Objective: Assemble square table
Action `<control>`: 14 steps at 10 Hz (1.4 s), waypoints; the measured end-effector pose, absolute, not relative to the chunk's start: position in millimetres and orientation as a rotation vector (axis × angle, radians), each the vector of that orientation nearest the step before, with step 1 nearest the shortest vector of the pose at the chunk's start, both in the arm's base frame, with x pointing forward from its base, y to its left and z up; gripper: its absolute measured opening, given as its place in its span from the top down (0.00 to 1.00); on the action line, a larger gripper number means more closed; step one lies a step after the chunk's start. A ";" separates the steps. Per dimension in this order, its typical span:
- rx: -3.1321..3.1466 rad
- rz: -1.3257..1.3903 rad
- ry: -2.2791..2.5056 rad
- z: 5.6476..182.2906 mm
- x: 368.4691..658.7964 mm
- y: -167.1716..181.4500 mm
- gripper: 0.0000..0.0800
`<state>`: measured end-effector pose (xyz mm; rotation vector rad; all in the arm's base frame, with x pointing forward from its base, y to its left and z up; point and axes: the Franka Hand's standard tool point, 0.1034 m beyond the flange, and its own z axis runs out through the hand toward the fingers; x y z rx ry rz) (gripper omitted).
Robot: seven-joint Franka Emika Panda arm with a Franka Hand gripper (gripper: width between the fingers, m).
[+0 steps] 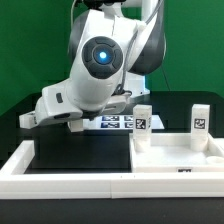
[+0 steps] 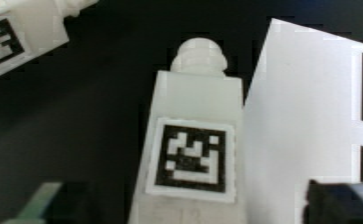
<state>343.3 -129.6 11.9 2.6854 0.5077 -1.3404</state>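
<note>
Gripper [image 2: 190, 186] is open: two grey fingers [image 2: 46, 200] stand either side of the first leg [image 2: 196, 130], w/ a gap betw. each finger and the leg, no contact. This leg lies flat on the black table [image 2: 107, 120]. It's a white plastic block, straight-edged, smooth & matt, w/ a small rounded peg at one end and a square black-and-white tag on its upper face toward the other end. The second leg [image 2: 27, 40], same make, lies at an angle to the first and apart from it, tag up. On the first leg's other side, just beside it, is the marker board [image 2: 311, 110]: thin, flat, white, its tags cut off by the frame edge.

Exterior view: the arm [image 1: 95, 70], a glossy white rounded shell w/ a blue-lit ring, fills 12 o'clock to centre & hides the gripper. The tabletop slab [image 1: 170, 150], white, flat, square-cornered, sits at 4 o'clock. At its far edge two legs stand upright: inner upright leg [image 1: 143, 118] just past centre toward 3 o'clock, outer upright leg [image 1: 200, 116] at 3 o'clock near the frame edge. Both show tags. A low boxy white wall [image 1: 70, 186] runs along 6 o'clock.
</note>
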 end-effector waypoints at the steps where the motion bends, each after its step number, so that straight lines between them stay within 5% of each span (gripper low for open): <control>1: 2.685 -1.341 0.508 11.9 343.3 -129.6 0.53; 2: 2.685 -1.341 0.508 11.8 343.2 -129.7 0.64; 8: 2.688 -1.341 0.532 15.3 346.6 -129.5 0.64; 12: 2.747 -1.309 0.543 112.5 390.7 -120.1 0.64; 14: 2.816 -1.156 0.584 102.0 400.0 -122.8 0.64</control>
